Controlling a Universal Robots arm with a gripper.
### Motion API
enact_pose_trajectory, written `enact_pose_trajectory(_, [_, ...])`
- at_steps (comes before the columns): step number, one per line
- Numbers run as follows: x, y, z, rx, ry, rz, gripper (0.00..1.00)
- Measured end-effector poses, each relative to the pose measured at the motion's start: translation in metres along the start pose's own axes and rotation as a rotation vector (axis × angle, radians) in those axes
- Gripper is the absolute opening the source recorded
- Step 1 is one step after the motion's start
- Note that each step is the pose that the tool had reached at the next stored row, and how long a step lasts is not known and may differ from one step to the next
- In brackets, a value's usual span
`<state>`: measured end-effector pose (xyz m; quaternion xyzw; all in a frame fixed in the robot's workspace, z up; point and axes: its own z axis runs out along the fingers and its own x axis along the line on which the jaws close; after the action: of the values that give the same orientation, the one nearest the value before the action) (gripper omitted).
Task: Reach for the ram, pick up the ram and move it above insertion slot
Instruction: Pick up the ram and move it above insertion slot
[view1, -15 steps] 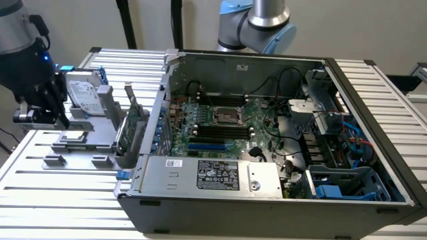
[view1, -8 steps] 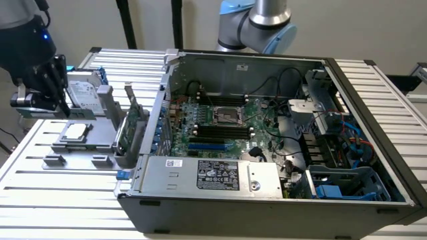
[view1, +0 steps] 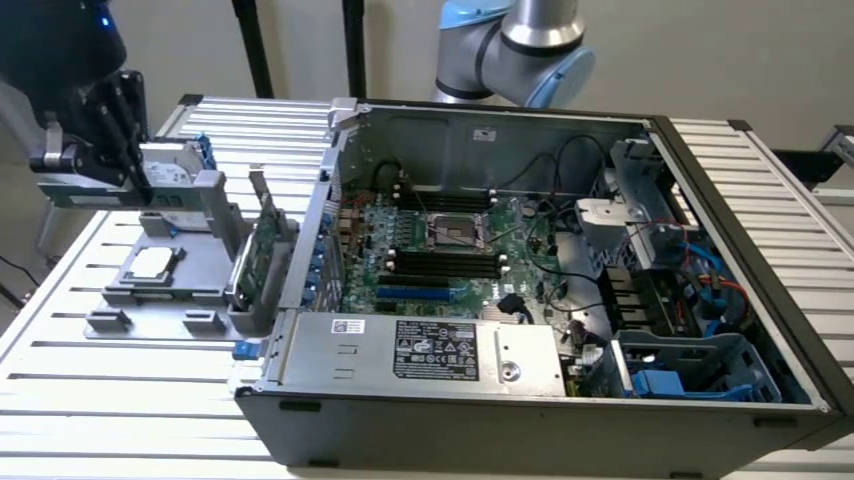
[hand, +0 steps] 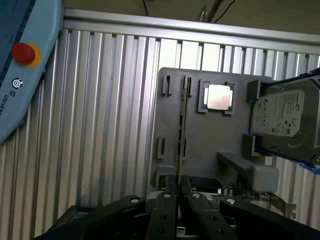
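The jaws of the gripper (view1: 131, 165), in the exterior view, hung at the view's far left, above the far end of a grey parts holder (view1: 200, 250) on the slatted metal table (view1: 134, 380). From this side, their spacing could not be told. A silver hard drive (view1: 167, 172) stood in the holder just beside the gripper. A square processor chip (view1: 150, 262) lay flat nearer the camera. A green expansion card (view1: 267, 235) stood upright along the holder's edge, next to an open computer case (view1: 534, 420). Inside the case lay the motherboard (view1: 441, 250) with its dark memory slots (view1: 447, 265). The robot arm (view1: 521, 50) rose behind the case.

In the wrist view, the gripper (hand: 179, 182) looked straight down on the holder (hand: 220, 140). Its jaws stood close together with a narrow dark gap between the tips, and the ram was pinched in them. The ram (hand: 182, 125) was held on its edge above the holder, seen as a thin line running away from the fingertips, in line with the gap. The processor chip (hand: 218, 96) sat just beside the ram's far end, and the hard drive (hand: 282, 117) lay beyond it. A pendant with a red button (hand: 23, 52) rested on the table (hand: 100, 125), well apart from the holder.
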<state>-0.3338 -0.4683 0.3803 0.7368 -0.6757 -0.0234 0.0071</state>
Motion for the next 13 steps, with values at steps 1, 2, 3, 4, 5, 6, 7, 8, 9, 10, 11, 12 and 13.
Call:
enact_pose_trajectory(1, [-0.001,-0.0025,-0.0035,0.0,0.0,0.0,0.14])
enact_pose_trajectory(2, [-0.001,-0.0051,-0.0068,0.0,0.0,0.0,0.14])
enact_pose_trajectory(3, [-0.002,-0.0076,-0.0099,-0.0001,0.0001,0.0,0.14])
enact_pose_trajectory(4, [-0.003,-0.0103,-0.0129,0.0,0.0,0.0,0.14])
enact_pose_trajectory(5, [-0.004,-0.0128,-0.0155,0.0,0.0,0.0,0.14])
enact_pose_trajectory(6, [-0.004,-0.0152,-0.0179,-0.0001,0.0001,0.0,0.14])
enact_pose_trajectory(7, [-0.005,-0.0176,-0.02,-0.0001,0.0001,0.0,0.14])
enact_pose_trajectory(8, [-0.006,-0.0202,-0.0221,-0.0001,0.0001,0.0,0.14])
enact_pose_trajectory(9, [-0.006,-0.0229,-0.0238,-0.0001,0.0001,0.0,0.14])
enact_pose_trajectory(10, [-0.007,-0.0259,-0.025,-0.0001,0.0,0.0,0.14])
enact_pose_trajectory(11, [-0.007,-0.0289,-0.0259,0.0,0.0,0.0,0.14])
enact_pose_trajectory(12, [-0.008,-0.032,-0.0269,-0.0001,0.0001,0.0,0.14])
enact_pose_trajectory(13, [-0.008,-0.0353,-0.0277,0.0,0.0,0.0,0.14])
